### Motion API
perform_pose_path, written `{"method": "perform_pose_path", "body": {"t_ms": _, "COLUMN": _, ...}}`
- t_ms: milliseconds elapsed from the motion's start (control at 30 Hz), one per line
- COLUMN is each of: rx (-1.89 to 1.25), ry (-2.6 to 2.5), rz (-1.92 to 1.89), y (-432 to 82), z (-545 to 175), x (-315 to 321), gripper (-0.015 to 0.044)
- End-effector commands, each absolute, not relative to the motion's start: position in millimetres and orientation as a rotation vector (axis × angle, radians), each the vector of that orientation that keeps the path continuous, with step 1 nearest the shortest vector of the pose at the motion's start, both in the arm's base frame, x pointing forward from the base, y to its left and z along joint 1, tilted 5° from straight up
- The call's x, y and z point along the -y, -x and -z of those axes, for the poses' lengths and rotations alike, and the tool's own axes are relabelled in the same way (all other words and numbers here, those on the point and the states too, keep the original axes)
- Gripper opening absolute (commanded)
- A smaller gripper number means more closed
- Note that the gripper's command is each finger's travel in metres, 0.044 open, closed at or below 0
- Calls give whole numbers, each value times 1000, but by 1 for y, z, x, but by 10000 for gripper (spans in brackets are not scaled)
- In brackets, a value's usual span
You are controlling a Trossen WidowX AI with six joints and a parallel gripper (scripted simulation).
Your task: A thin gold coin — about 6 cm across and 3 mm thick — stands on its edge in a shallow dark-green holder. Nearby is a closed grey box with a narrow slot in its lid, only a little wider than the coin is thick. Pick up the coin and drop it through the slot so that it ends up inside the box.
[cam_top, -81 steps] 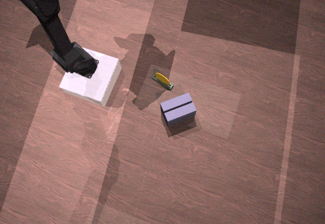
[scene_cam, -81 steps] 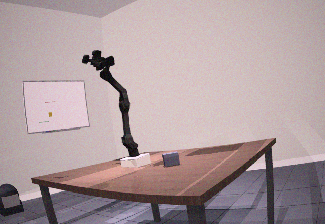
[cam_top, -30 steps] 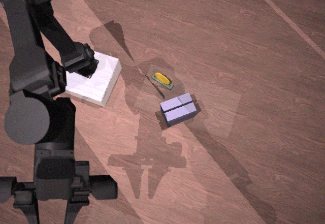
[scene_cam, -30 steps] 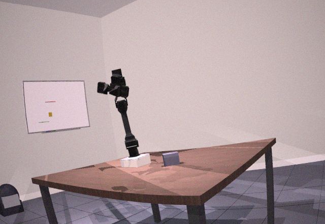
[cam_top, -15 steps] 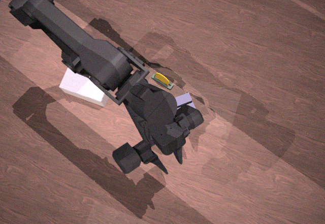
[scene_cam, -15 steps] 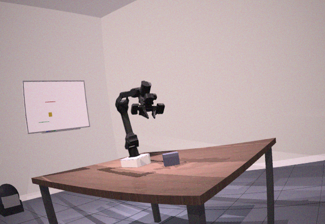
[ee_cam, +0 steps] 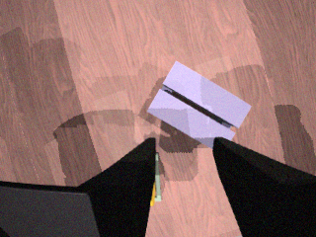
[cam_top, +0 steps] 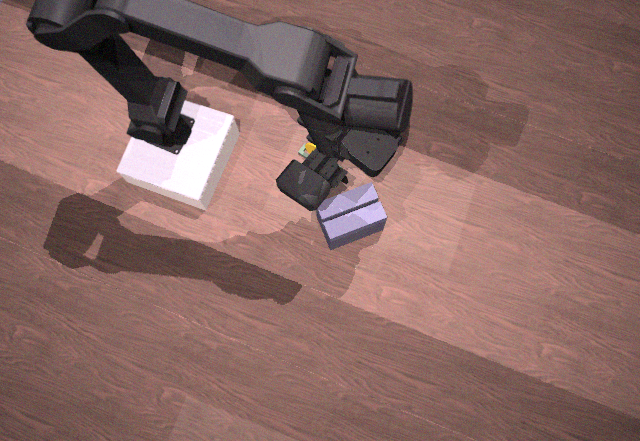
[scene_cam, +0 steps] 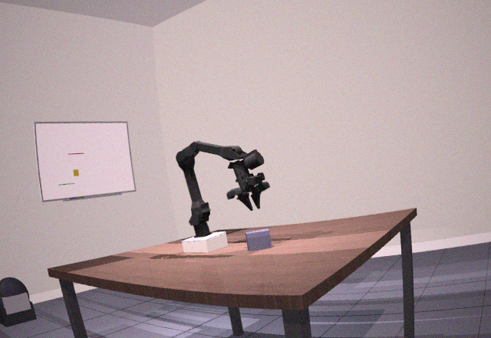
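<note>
The gold coin [cam_top: 310,148] [ee_cam: 152,197] stands in the pale green holder [cam_top: 301,151] [ee_cam: 158,190]; the arm partly hides both in the top view, and the left finger partly hides both in the wrist view. The grey box [cam_top: 355,225] [scene_cam: 258,240] [ee_cam: 210,91] looks lilac-grey and is closed, with a dark narrow slot across its lid. My gripper [scene_cam: 255,208] [ee_cam: 184,144] points down, partly open, with nothing between its fingers. It hangs well above the table. In the wrist view, the box lies beyond the fingertips and the coin is beside the left finger.
The white base block [cam_top: 204,167] [scene_cam: 215,242] under the arm stands on the wooden table [cam_top: 465,348] [scene_cam: 238,277], to the left of the holder and box in the top view. The box stands close to the holder. Arm shadows fall across the table.
</note>
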State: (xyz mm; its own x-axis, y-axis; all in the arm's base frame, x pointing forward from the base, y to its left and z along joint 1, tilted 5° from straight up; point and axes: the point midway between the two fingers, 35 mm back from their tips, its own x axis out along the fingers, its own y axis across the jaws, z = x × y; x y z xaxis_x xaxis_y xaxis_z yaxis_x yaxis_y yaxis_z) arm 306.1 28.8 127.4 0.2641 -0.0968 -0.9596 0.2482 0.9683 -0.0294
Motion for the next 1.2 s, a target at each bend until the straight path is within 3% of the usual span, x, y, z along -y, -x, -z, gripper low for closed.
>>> {"method": "perform_pose_path", "body": {"t_ms": 0, "rx": -1445, "ry": -124, "rz": 206, "y": -266, "z": -101, "x": -61, "gripper": 161}}
{"method": "perform_pose_path", "body": {"t_ms": 133, "rx": -1572, "ry": -96, "rz": 204, "y": -232, "z": -84, "x": -80, "gripper": 161}}
{"method": "perform_pose_path", "body": {"t_ms": 1167, "rx": -1571, "ry": -96, "rz": 205, "y": -238, "z": -11, "x": -74, "gripper": 161}}
